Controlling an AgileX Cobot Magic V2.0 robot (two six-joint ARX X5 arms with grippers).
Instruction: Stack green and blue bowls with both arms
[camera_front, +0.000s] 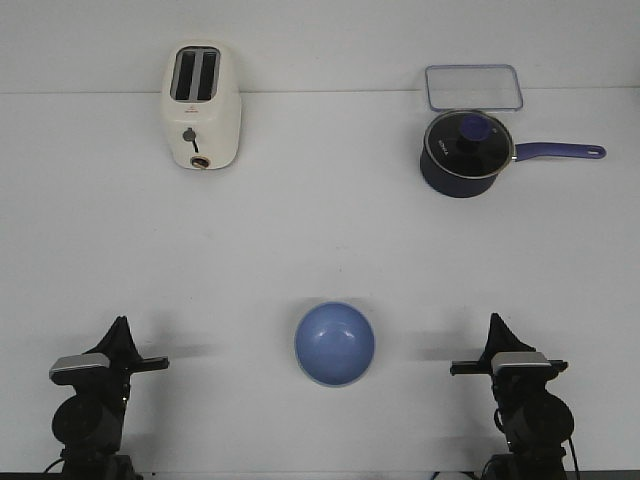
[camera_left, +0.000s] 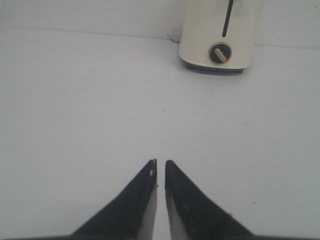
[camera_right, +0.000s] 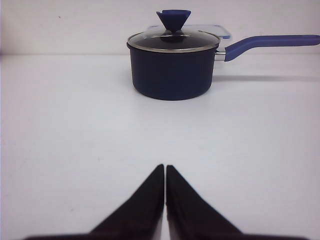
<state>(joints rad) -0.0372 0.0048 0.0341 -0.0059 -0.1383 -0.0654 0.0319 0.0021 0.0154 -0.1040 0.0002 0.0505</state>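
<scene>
The periwinkle blue bowl (camera_front: 335, 344) sits upright near the table's front edge, midway between the two arms. The green bowl is hidden or out of view. My left gripper (camera_front: 120, 323) rests at the front left, well apart from the blue bowl; its fingers stand almost together with a hairline gap and nothing between them (camera_left: 160, 161). At the front right, my right gripper (camera_front: 494, 320) is about as far from the bowl, its fingers pressed together and empty (camera_right: 165, 166). Neither wrist view shows a bowl.
A cream toaster (camera_front: 201, 106) stands at the back left and shows in the left wrist view (camera_left: 220, 35). A dark navy lidded saucepan (camera_front: 462, 153) with a long handle stands at the back right, with a clear container lid (camera_front: 473, 87) behind it.
</scene>
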